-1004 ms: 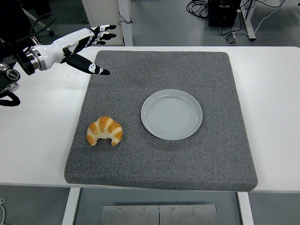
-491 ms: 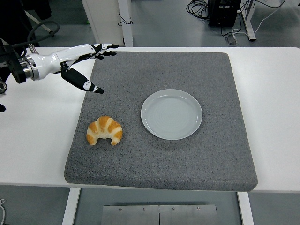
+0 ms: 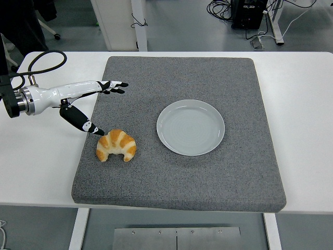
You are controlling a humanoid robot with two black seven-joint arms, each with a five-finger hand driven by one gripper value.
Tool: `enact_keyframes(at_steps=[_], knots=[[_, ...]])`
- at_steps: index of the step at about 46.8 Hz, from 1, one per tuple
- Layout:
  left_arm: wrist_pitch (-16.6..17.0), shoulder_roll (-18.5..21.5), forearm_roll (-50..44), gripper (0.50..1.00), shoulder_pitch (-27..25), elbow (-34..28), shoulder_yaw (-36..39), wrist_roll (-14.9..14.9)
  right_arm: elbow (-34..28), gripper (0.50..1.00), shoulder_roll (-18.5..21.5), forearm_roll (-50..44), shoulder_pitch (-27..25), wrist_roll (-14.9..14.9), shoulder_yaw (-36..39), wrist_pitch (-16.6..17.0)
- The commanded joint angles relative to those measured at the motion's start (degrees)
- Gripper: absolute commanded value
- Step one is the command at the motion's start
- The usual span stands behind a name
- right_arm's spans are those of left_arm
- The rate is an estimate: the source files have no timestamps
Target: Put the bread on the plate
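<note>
The bread [image 3: 116, 145], a croissant, lies on the near left part of the grey mat [image 3: 179, 182] that covers most of the white worktop [image 3: 39, 161]. Just behind it to the left hangs the left hand [image 3: 86, 101], empty, its fingers [image 3: 115, 86] spread apart and its thumb tip close to the bread, perhaps just short of touching. The plate [image 3: 190, 127] sits to the right, near the mat's middle, well apart from the bread.
</note>
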Motion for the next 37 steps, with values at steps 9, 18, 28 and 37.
enact_keyframes(at_steps=[9,18,28,37], knots=[[3.12,-0.05,4.03,0.968,1.77,-0.01,2.89,-0.93,0.03,1.000,0.00,0.00,0.00,0.00,0.00,0.00],[6.99,-0.66,5.00,0.968,2.38,-0.10,5.27,-1.02,-0.06,1.000,0.00,0.00,0.00,0.00,0.00,0.00],[9.36,-1.54,4.91,0.968,3.26,-0.10,5.53,-1.02,-0.06,1.000,0.00,0.00,0.00,0.00,0.00,0.00],[13.14,-3.12,5.00,0.968,4.84,-0.10,5.79,-1.02,0.03,1.000,0.00,0.00,0.00,0.00,0.00,0.00]])
